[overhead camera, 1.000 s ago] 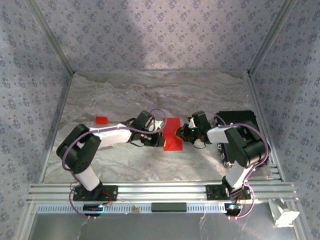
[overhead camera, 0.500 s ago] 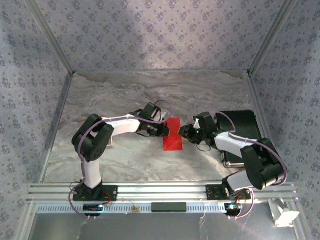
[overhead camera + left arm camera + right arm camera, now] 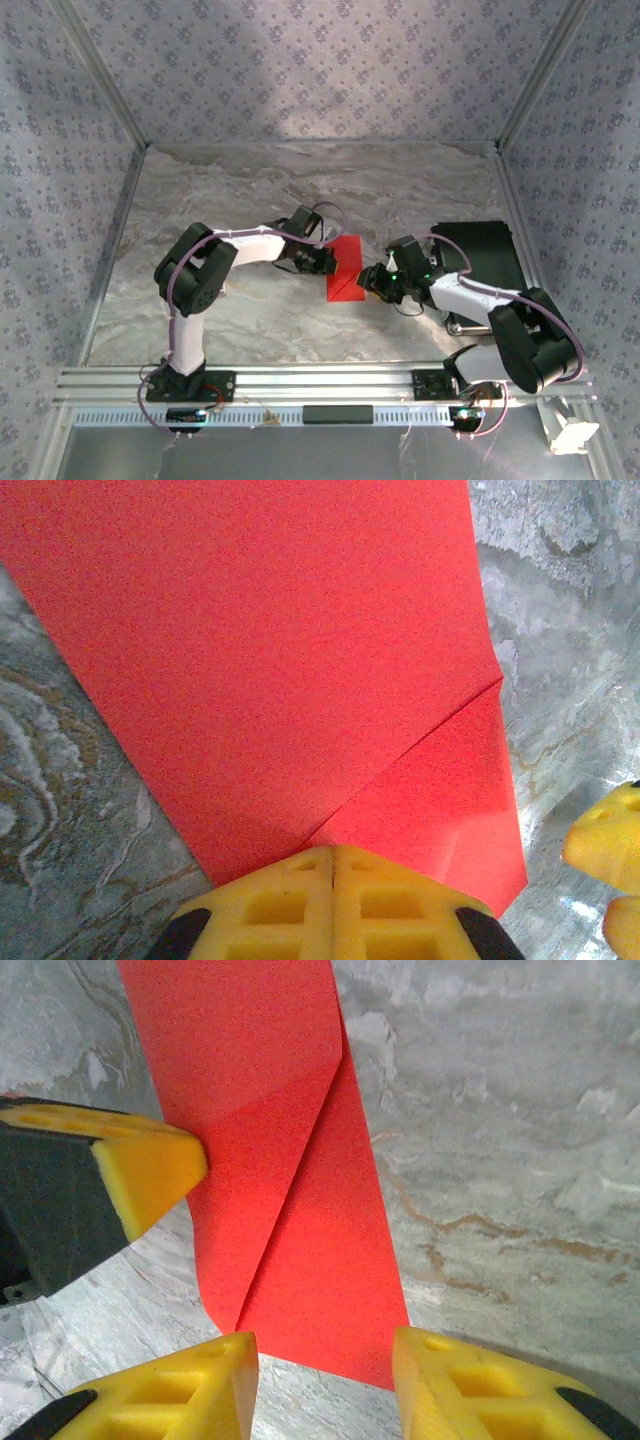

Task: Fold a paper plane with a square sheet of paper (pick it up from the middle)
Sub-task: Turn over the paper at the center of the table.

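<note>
Two tools mid-fold: left tool (image 3: 333, 865) closed atop the square sheet of paper (image 3: 270, 650), right tool (image 3: 325, 1360) parted, empty; crease (image 3: 290, 1190) ahead wants pressing.

Left wrist view: the square sheet of paper (image 3: 300, 660) runs off the top edge. One end vanishes under the pressed-together pads of the left gripper (image 3: 332, 852), and there's no telling whether it is pinched or merely pinned. The right gripper (image 3: 610, 878) pokes in, cut by the right edge. From the right wrist, a left pad covers part of the sheet's left side. From above, the folds are too small to read, and the right arm hides part of a black object (image 3: 490, 245).
</note>
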You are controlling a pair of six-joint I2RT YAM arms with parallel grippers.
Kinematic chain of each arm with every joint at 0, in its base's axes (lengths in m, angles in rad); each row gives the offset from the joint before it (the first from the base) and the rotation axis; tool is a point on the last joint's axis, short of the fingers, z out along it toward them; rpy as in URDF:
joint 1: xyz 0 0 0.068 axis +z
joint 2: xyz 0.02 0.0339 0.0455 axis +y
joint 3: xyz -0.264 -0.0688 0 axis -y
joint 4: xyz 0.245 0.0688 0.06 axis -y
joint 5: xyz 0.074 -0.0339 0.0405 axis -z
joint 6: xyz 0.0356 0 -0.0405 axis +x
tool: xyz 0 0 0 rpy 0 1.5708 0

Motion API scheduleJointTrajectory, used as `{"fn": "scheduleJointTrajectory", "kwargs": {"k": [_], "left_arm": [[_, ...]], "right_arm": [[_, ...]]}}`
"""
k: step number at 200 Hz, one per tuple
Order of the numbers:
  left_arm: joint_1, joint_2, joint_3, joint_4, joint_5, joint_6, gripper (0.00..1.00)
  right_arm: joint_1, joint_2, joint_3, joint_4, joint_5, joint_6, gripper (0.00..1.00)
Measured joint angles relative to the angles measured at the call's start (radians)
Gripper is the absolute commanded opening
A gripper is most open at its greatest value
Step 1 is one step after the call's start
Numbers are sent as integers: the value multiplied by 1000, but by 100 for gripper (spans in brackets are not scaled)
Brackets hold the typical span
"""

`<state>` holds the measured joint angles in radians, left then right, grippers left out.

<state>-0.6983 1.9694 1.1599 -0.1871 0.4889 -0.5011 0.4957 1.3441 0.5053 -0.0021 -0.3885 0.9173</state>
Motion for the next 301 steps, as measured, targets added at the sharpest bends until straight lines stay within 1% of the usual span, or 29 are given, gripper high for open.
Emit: {"fn": "scheduleJointTrajectory", "kwargs": {"k": [87,141,183,214,254,301], "left_arm": [[5,-6,-24,34,15,3,1],[5,-6,-25,36,15,3,1],[5,-9,-31,43,15,3,1],[5,-11,-35,48,16,3,1],[5,-12,-38,53,16,3,1],[5,-12,-38,54,19,2,1]], "right_arm": [[37,39,3,-33,-2,19,42],[37,66,23,-41,-9,37,41],[37,68,27,-42,-9,43,42],[51,93,63,-18,-10,42,42],[45,115,103,8,-12,40,44],[11,161,122,40,-31,40,43]]}}
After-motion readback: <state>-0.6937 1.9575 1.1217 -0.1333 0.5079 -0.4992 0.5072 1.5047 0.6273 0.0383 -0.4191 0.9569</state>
